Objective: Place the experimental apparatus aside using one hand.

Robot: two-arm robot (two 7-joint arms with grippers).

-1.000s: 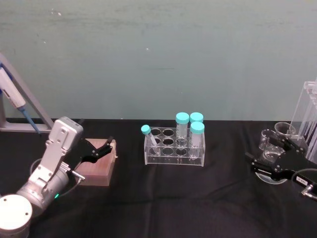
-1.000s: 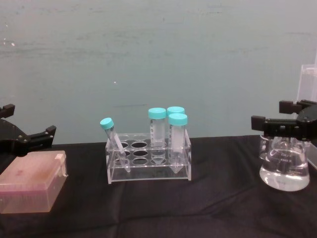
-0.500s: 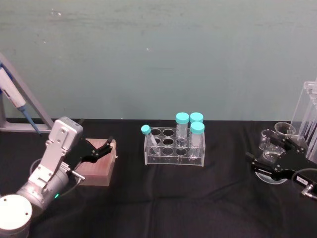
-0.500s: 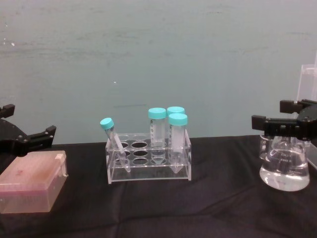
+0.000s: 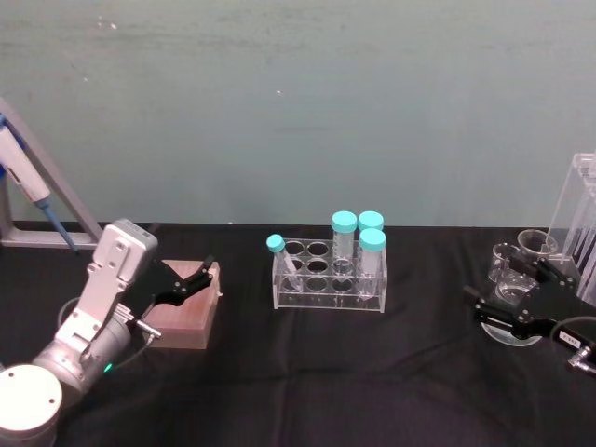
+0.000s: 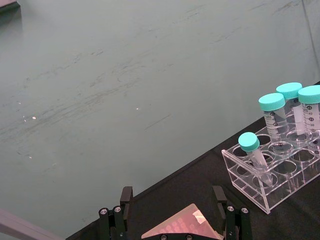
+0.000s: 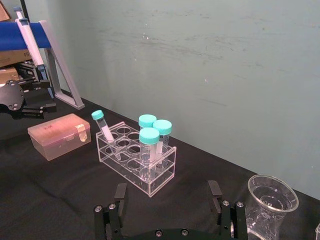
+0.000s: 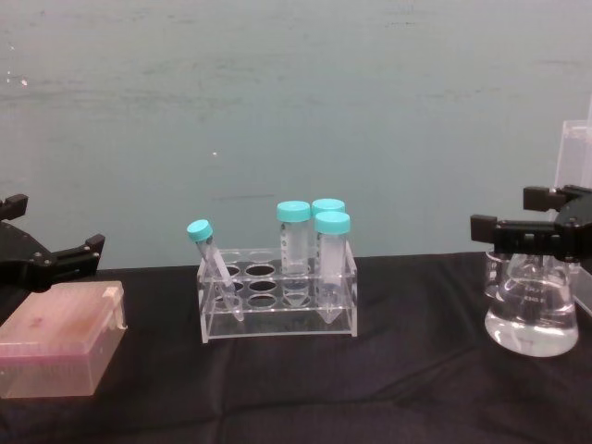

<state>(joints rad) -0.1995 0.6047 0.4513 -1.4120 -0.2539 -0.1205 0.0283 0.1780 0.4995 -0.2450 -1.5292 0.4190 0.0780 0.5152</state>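
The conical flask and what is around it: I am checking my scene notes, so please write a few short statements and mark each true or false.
1. The conical flask stands upright on the black table. True.
2. The right pincer is shut on the flask's neck. False: its fingers are apart, either side of the neck.
3. Four teal-capped tubes sit in the low acrylic rack, one of them leaning. True.
4. The left pincer holds the pink box. False: it is open above the box, apart from it.
5. The small glass beaker lies on its side. False: it stands upright beside the tall acrylic rack.
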